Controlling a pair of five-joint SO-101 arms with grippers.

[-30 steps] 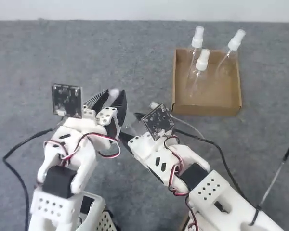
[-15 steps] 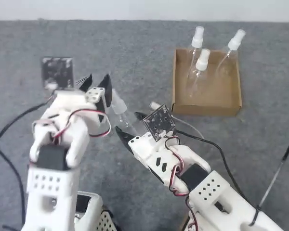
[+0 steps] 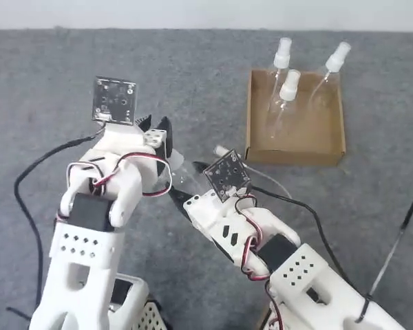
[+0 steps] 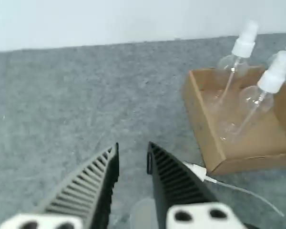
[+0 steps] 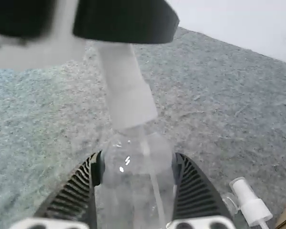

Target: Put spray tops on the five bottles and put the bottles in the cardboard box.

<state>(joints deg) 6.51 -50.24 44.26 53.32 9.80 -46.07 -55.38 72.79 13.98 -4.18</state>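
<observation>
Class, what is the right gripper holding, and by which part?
The right gripper holds a clear bottle by its body, below the white spray top.

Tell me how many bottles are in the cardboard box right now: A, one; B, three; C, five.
B: the high view shows one bottle, a second and a third inside the cardboard box.
</observation>
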